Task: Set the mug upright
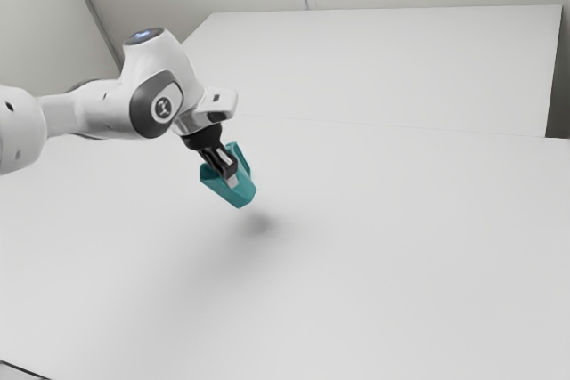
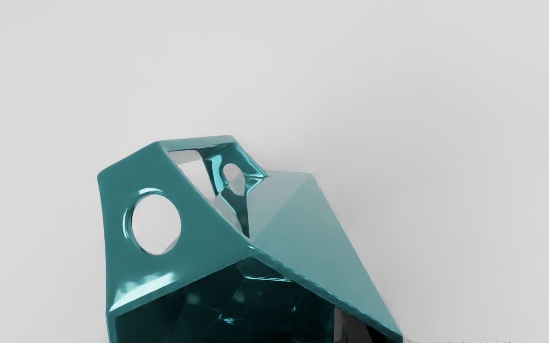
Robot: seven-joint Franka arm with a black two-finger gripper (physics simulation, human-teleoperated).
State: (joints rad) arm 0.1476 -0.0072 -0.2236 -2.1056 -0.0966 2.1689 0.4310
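Note:
Off the table, above a soft shadow, the teal faceted mug [image 1: 240,195] hangs tilted in the exterior view, its mouth up toward the hand and its base pointing down to the exterior view's right. My gripper [image 1: 231,174] is shut on the mug's wall. In the wrist view the mug [image 2: 298,214] shows its dark inside and its angular handle with round holes. The gripper [image 2: 372,332] reaches in at the mouth there, one finger inside the wall; the outer finger is mostly hidden.
A wide pale table [image 1: 383,264] lies under the mug. Behind it stands a light panel [image 1: 383,68], with a dark edge at the exterior view's right. The arm comes in from the exterior view's left.

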